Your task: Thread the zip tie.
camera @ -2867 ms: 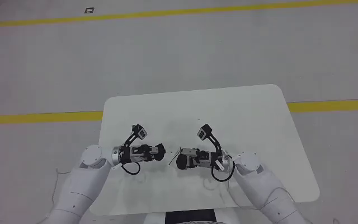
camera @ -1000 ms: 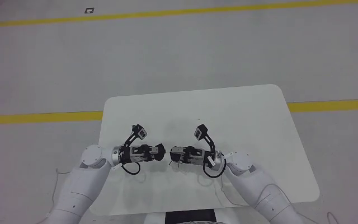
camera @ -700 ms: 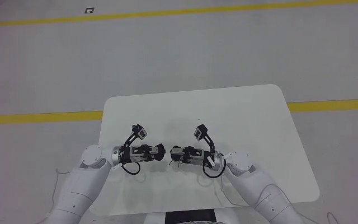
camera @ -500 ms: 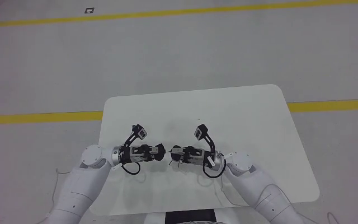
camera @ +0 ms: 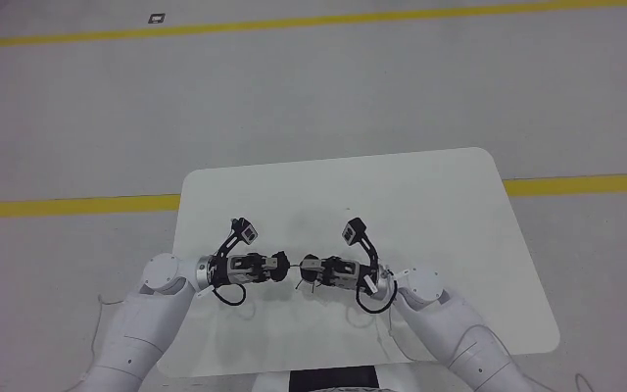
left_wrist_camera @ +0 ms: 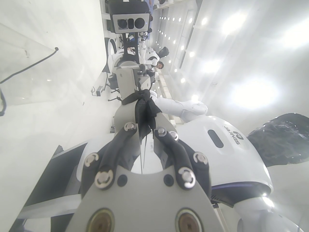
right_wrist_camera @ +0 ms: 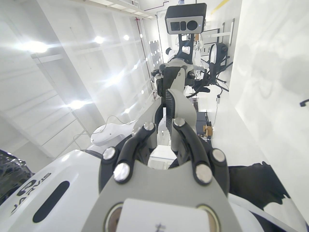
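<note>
Two arms meet tip to tip above the near half of a white table (camera: 441, 196), a little left of its middle. The left claw (camera: 279, 263) points right and the right claw (camera: 307, 270) points left, so that their tips lie just beside each other; whether they touch cannot be told from above. The zip tie (left_wrist_camera: 144, 150), a thin black strip, runs lengthwise between the left claw's fingers (left_wrist_camera: 166, 123). These are drawn together on it near their tips, and the strip's free end trails back toward that arm's wrist. In the left wrist view the right claw stands directly beyond, its dark tips meeting the left's at the strip's far end. The right claw's fingers (right_wrist_camera: 184, 108) are pressed together, with one ribbed black pad showing between them. Whether they pinch the zip tie cannot be told, since the strip is hidden there. Around the table lies a grey floor (camera: 392, 88) crossed by two yellow lines (camera: 294, 20), the nearer one passing behind the table.
</note>
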Controlling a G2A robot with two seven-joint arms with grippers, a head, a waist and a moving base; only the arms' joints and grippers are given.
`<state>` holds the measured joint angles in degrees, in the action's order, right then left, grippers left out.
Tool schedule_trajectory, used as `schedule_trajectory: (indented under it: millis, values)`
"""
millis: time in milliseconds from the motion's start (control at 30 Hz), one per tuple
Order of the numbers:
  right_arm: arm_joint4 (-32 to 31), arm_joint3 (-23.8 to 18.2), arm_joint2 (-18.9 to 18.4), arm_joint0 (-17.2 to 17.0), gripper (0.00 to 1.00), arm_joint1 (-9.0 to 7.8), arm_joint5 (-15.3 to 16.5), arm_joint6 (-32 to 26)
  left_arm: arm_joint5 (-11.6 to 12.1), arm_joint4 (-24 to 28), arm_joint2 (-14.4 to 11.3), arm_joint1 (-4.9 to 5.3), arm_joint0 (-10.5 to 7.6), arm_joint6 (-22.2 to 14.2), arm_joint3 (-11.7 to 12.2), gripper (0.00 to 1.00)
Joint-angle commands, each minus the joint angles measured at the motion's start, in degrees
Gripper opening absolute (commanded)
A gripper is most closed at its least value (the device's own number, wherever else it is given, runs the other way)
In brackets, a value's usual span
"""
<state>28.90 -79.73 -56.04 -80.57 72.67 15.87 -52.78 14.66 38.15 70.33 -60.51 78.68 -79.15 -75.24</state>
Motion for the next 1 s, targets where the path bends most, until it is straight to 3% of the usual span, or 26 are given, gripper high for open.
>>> schedule_trajectory:
  millis: [0,300,567,967]
  values:
    - [-0.12,-0.12,0.08,-0.02,0.00,-0.03,-0.03,0.10,0.00,0.00,0.00,0.00,0.00,0.00,0.00,0.00]
    - [-0.29,-0.34,0.32,0.01,0.00,-0.17,0.03,0.42,0.00,0.00,0.00,0.00,0.00,0.00,0.00,0.11]
    - [-0.50,-0.65,0.66,-0.07,0.00,-0.28,0.04,0.69,0.00,0.00,0.00,0.00,0.00,0.00,0.00,0.08]
    - [-0.87,-0.37,1.65,0.46,0.00,-0.24,-0.26,1.39,0.00,0.00,0.00,0.00,0.00,0.00,0.00,0.16]
